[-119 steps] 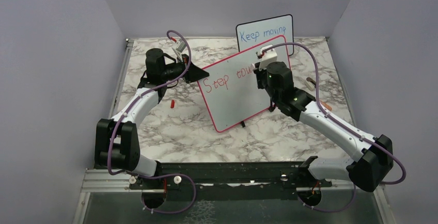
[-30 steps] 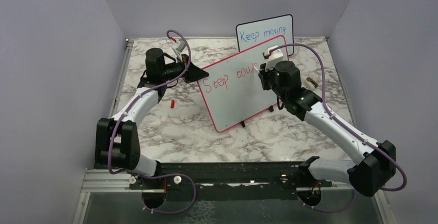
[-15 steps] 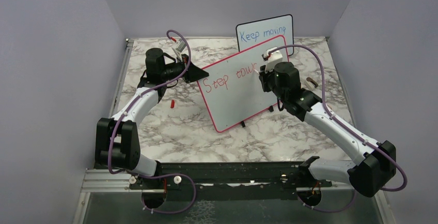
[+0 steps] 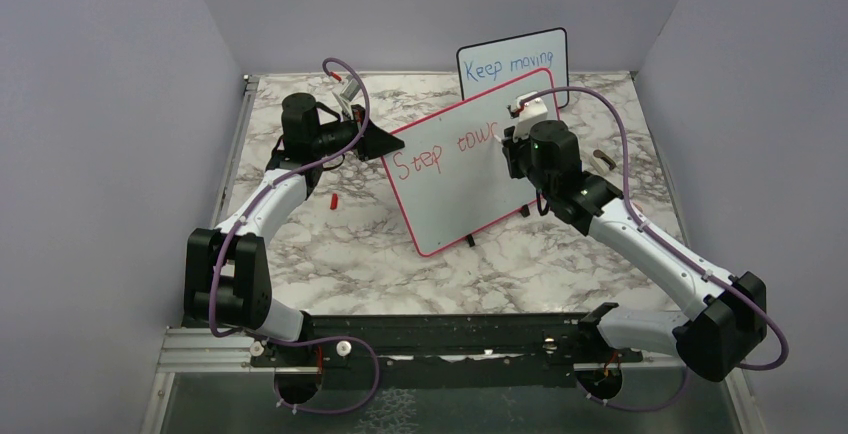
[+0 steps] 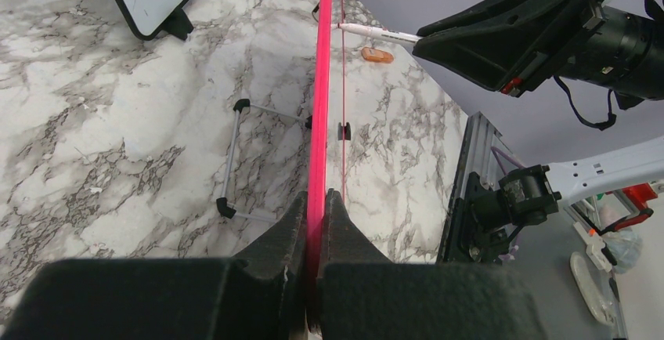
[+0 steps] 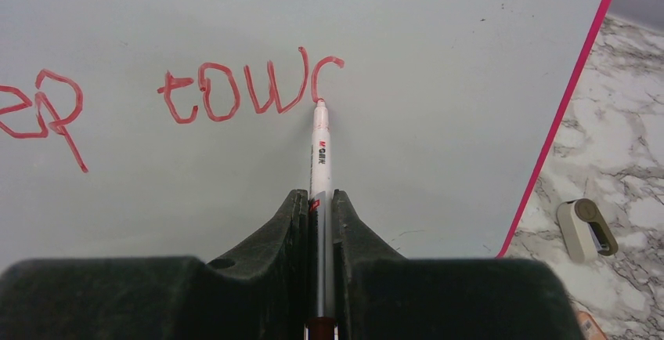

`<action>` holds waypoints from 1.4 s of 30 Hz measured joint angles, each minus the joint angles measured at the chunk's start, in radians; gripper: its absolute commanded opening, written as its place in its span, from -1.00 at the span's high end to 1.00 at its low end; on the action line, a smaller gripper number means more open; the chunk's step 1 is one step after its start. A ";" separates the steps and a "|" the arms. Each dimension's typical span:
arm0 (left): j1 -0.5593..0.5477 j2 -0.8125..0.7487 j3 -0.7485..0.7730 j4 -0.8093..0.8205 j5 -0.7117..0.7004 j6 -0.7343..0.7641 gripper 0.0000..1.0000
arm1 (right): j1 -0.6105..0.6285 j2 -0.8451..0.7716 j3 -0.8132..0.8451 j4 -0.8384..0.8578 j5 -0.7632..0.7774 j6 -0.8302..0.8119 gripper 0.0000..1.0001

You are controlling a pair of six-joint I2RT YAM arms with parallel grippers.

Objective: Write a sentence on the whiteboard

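Treat the whiteboard (image 4: pixel 455 199), propped tilted on small feet near the middle of the table (image 4: pixel 340 244), as light, thin and stiff, probably quick to slide or tip under a push. Take hold at the red frame, edge-on, as done by the left gripper (image 5: pixel 315 199), clenched on the frame at the board's left side. Note the right gripper (image 6: pixel 319 197) clamped around the marker (image 6: pixel 320 148), with the tip on the white surface at the end of the sentence (image 6: pixel 235 93), so far reading "Step towr". Press only gently; expect a smooth surface and ink easy to smudge. Hold the slim, slippery marker firmly.
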 measured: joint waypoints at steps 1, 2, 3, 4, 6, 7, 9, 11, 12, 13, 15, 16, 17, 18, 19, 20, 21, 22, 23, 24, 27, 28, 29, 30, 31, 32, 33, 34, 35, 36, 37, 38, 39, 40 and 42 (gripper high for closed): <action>0.000 0.000 0.000 0.000 0.000 0.000 1.00 | 0.000 0.000 0.000 0.000 0.004 0.000 0.99; 0.000 0.000 0.000 0.000 0.000 0.000 1.00 | 0.000 0.000 0.000 -0.001 0.007 0.000 0.99; 0.000 0.000 0.000 0.000 0.000 0.000 1.00 | 0.000 0.000 0.000 -0.001 0.011 0.000 0.99; 0.000 0.000 0.000 0.000 0.000 0.000 1.00 | 0.000 0.000 0.000 -0.001 0.013 0.000 0.99; 0.000 0.000 0.000 0.000 0.000 0.000 1.00 | 0.000 0.002 0.000 -0.001 0.018 0.000 0.99; 0.000 0.000 0.000 0.000 0.000 0.000 1.00 | -0.001 0.002 0.000 0.000 0.019 0.000 0.99; 0.000 0.000 0.000 0.000 0.000 0.000 1.00 | -0.005 0.003 0.000 0.000 0.021 0.000 0.99; 0.000 0.000 0.000 0.000 0.000 0.000 1.00 | -0.006 0.005 0.000 0.002 0.021 -0.001 0.99; 0.000 0.000 0.000 0.000 0.000 0.000 1.00 | -0.006 0.005 0.000 0.002 0.021 -0.001 0.99; 0.000 0.000 0.000 0.000 0.000 0.000 1.00 | -0.006 0.006 0.000 0.005 0.023 -0.001 0.99; 0.000 0.000 0.000 -0.002 0.000 0.000 1.00 | -0.008 0.009 0.000 0.011 0.025 -0.001 0.99; 0.000 0.000 0.000 -0.002 0.000 -0.001 1.00 | -0.008 0.011 0.000 0.015 0.026 -0.001 0.99; 0.000 0.000 0.000 -0.003 -0.001 -0.001 1.00 | -0.010 0.013 0.000 0.019 0.026 -0.001 0.99; 0.000 0.000 0.000 -0.003 -0.001 -0.001 1.00 | -0.012 0.014 0.000 0.023 0.027 -0.001 0.99; 0.000 0.000 0.000 -0.003 -0.001 -0.001 1.00 | -0.013 0.015 0.001 0.025 0.028 -0.002 0.99; 0.000 0.000 0.000 -0.003 -0.001 -0.001 1.00 | -0.013 0.016 0.002 0.027 0.028 -0.002 0.99; 0.000 0.000 0.000 -0.004 -0.001 -0.001 1.00 | -0.013 0.018 0.003 0.030 0.029 -0.003 0.99; 0.000 0.000 0.000 -0.005 -0.001 -0.002 1.00 | -0.013 0.020 0.004 0.034 0.029 -0.004 0.99; 0.000 0.000 0.000 -0.005 -0.001 -0.002 1.00 | -0.013 0.022 0.005 0.038 0.029 -0.004 0.99; 0.000 0.000 0.000 -0.006 -0.002 -0.003 1.00 | -0.013 0.024 0.006 0.042 0.030 -0.004 0.99; 0.001 0.000 0.000 -0.006 -0.002 -0.003 1.00 | -0.015 0.027 0.010 0.054 0.029 -0.004 0.99; 0.001 0.000 0.000 -0.006 -0.002 -0.003 1.00 | -0.015 0.027 0.011 0.054 0.029 -0.004 0.99; 0.001 0.000 0.000 -0.006 -0.001 -0.003 1.00 | -0.015 0.027 0.012 0.055 0.029 -0.004 0.99; 0.001 0.000 0.000 -0.006 -0.001 -0.003 1.00 | -0.017 0.028 0.013 0.058 0.028 -0.004 0.99; 0.001 0.000 0.000 -0.006 -0.002 -0.003 1.00 | -0.018 0.029 0.013 0.061 0.028 -0.004 0.99; 0.001 0.000 0.000 -0.007 -0.002 -0.003 1.00 | -0.018 0.031 0.014 0.063 0.028 -0.004 0.99; 0.001 0.000 0.000 -0.007 -0.002 -0.003 1.00 | -0.018 0.031 0.014 0.064 0.028 -0.004 0.99; 0.001 0.000 0.000 -0.007 -0.001 -0.003 1.00 | -0.018 0.031 0.015 0.066 0.028 -0.004 0.99; 0.001 0.000 0.000 -0.007 -0.001 -0.003 1.00 | -0.018 0.031 0.016 0.068 0.027 -0.004 0.99; 0.001 0.000 0.000 -0.007 -0.001 -0.003 1.00 | -0.018 0.031 0.017 0.069 0.027 -0.004 0.99; 0.001 0.000 0.000 -0.007 -0.001 -0.003 1.00 | -0.018 0.032 0.018 0.069 0.025 -0.004 0.99; 0.001 0.000 0.000 -0.007 -0.001 -0.003 1.00 | -0.019 0.032 0.021 0.069 0.023 -0.004 0.99; 0.001 0.000 0.000 -0.007 -0.001 -0.003 1.00 | -0.019 0.033 0.023 0.069 0.021 -0.004 0.99; 0.001 0.000 0.000 -0.007 -0.001 -0.003 1.00 | -0.019 0.033 0.024 0.070 0.019 -0.004 0.99; 0.001 0.000 0.000 -0.007 0.000 -0.002 1.00 | -0.019 0.033 0.026 0.070 0.016 -0.004 0.99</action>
